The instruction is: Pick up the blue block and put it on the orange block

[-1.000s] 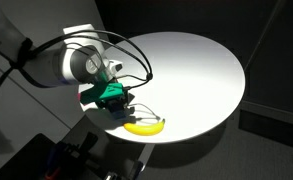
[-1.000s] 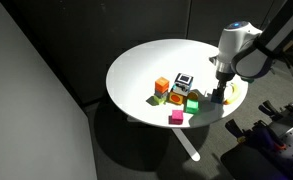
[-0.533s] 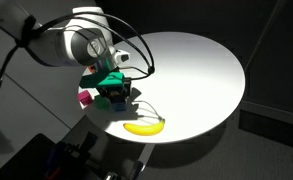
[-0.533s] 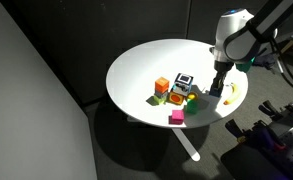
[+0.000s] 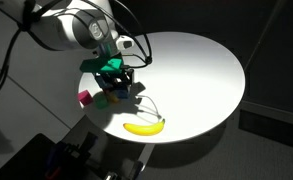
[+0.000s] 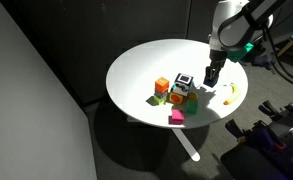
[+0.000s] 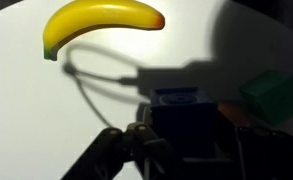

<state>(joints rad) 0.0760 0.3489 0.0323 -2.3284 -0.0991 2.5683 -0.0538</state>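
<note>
Blue block (image 7: pixel 181 112) is held aloft, apart from orange block (image 6: pixel 163 85).

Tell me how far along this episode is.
Done: the grasp. The gripper looks shut on the blue block and holds it clear of the table. In hand: the carry. Left: moving across to the orange block, which has nothing on top, and setting the blue block on it.

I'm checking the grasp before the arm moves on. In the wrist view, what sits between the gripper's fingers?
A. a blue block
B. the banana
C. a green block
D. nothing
A: the blue block sits in the gap between the fingers of the gripper, while the banana lies apart at the top of that view.
</note>
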